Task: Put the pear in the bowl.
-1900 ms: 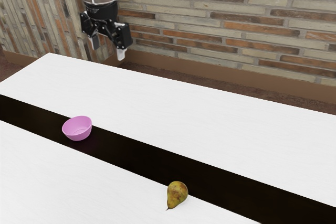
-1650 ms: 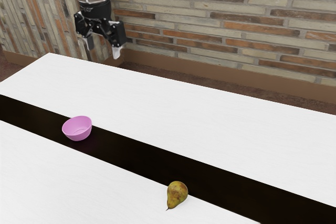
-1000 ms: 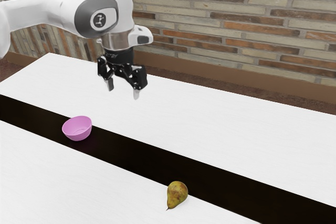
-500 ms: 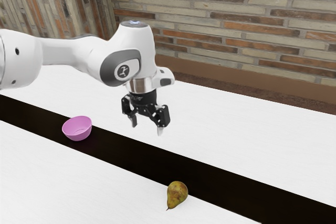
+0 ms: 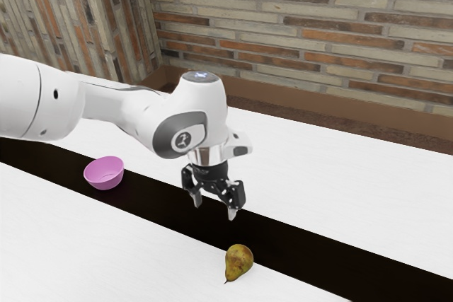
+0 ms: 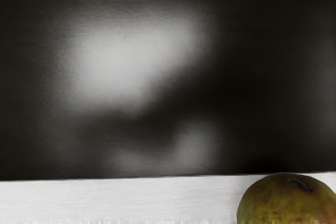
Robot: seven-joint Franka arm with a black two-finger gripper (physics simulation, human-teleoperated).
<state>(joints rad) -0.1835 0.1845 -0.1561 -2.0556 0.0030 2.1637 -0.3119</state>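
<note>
While the pear (image 5: 239, 262) and pink bowl (image 5: 105, 183) stay put, claw (image 5: 215, 208) lower and nearer the pear, fingers spread apart

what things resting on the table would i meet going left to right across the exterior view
Pink bowl → pear

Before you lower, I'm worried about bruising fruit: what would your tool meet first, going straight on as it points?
My open tool points down: it would probably meet the pear, or else the tabletop's black band close beside it. Its height and depth are unclear.
</note>
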